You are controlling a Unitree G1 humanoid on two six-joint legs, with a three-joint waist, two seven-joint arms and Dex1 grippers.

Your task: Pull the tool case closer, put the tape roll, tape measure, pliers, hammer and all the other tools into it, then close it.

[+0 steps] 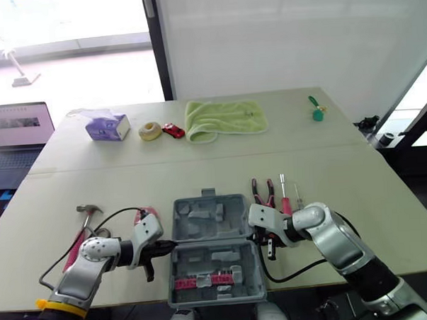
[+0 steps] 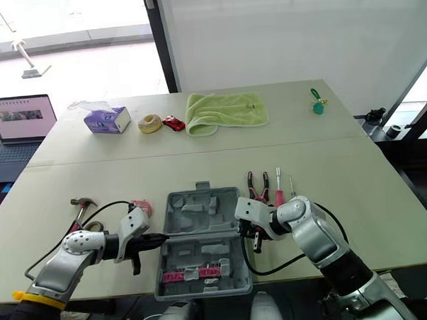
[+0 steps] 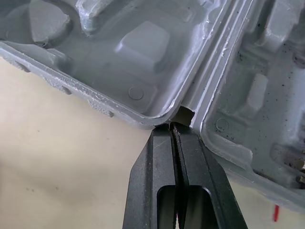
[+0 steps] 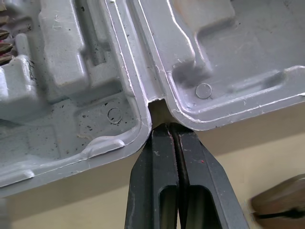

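**A:** Where's the grey moulded-plastic tool case (image 1: 234,216)?

**B:** It lies open and flat at the table's near edge, with a row of red bits (image 1: 204,279) in the half nearest the robot.

**A:** And the left gripper (image 3: 172,127)?

**B:** Its black fingers are pressed together, tips at the hinge notch on the case's left side.

**A:** The right gripper (image 4: 176,127)?

**B:** Also closed tight, at the hinge notch on the opposite side.

**A:** Any loose tools?

**B:** The red-handled pliers (image 1: 262,192) and two slim screwdrivers (image 1: 285,196) lie on the table just beyond the right gripper. The steel-headed hammer (image 1: 87,211) is out past the left arm

2 head eyes downward, wrists near case (image 1: 202,218)
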